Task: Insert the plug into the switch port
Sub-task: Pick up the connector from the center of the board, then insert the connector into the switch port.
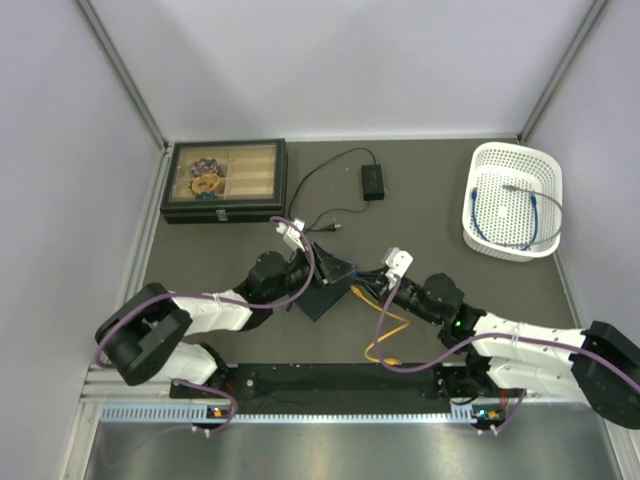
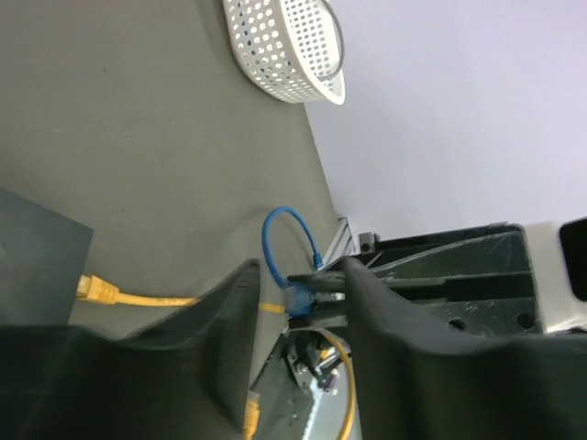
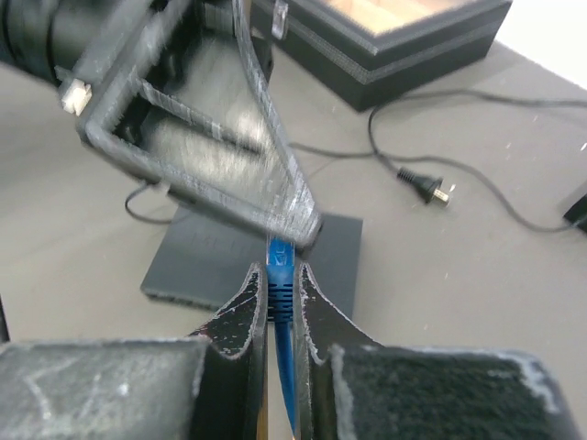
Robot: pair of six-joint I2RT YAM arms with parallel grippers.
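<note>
Right wrist: right gripper (image 3: 279, 273) clenched on the blue plug (image 3: 280, 286).
Plug near the dark grey switch (image 3: 211, 266); left gripper (image 2: 299, 277) spread apart.

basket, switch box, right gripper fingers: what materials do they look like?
Basket: white plastic, slightly glossy; moulded wall with regular holes.
Switch box: dark grey plastic, matte; flat top, no shine.
Fingers of the right gripper, clamped on the blue plug: black plastic, probably 3D-printed; rough ridged faces with whitish wear.
</note>
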